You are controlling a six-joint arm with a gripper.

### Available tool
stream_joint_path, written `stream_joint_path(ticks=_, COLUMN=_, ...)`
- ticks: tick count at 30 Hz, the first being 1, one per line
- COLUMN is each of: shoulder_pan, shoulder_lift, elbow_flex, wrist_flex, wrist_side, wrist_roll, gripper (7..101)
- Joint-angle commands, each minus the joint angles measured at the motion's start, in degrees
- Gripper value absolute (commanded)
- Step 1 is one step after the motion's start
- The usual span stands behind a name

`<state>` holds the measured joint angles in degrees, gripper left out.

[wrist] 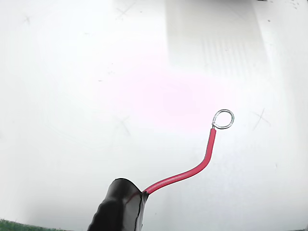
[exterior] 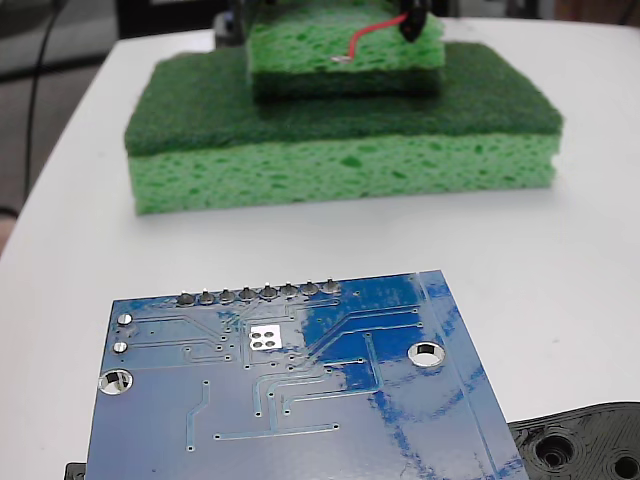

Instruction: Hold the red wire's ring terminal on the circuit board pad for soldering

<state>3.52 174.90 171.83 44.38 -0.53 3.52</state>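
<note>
The blue circuit board (exterior: 300, 400) lies in the foreground of the fixed view, with the silver square pad (exterior: 265, 336) near its upper middle. Far behind it, at the top of the picture, my gripper (exterior: 410, 22) is shut on the red wire (exterior: 368, 34). The ring terminal (exterior: 338, 61) hangs in line with the upper sponge, well away from the board. In the wrist view the black gripper tip (wrist: 122, 207) holds the red wire (wrist: 192, 171), which curves up to the ring terminal (wrist: 223, 119). Only white table shows behind the ring there. Board and pad are out of the wrist view.
A small green sponge (exterior: 345, 50) sits on a larger green sponge (exterior: 340, 150) on the white table (exterior: 590, 250), behind the board. A black plastic part with holes (exterior: 585, 445) lies at the board's lower right. A row of solder joints (exterior: 260, 294) lines the board's far edge.
</note>
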Motion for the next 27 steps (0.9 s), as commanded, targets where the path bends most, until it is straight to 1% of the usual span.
stream_joint_path(ticks=1, shoulder_pan=0.4, shoulder_lift=0.1, elbow_flex=-0.2, wrist_flex=-0.2, wrist_side=-0.2, wrist_roll=-0.1, gripper=100.3)
stream_joint_path(ticks=22, shoulder_pan=1.1, shoulder_lift=0.1, elbow_flex=-0.3, wrist_flex=-0.2, wrist_side=0.5, wrist_roll=0.8, gripper=100.3)
stream_joint_path(ticks=24, shoulder_pan=1.8, shoulder_lift=0.1, elbow_flex=-0.3, wrist_flex=-0.2, wrist_side=0.1, wrist_roll=1.0, gripper=100.3)
stream_joint_path(ticks=27, shoulder_pan=4.2, shoulder_lift=0.1, elbow_flex=-0.3, wrist_flex=-0.2, wrist_side=-2.2, wrist_roll=0.6, gripper=100.3)
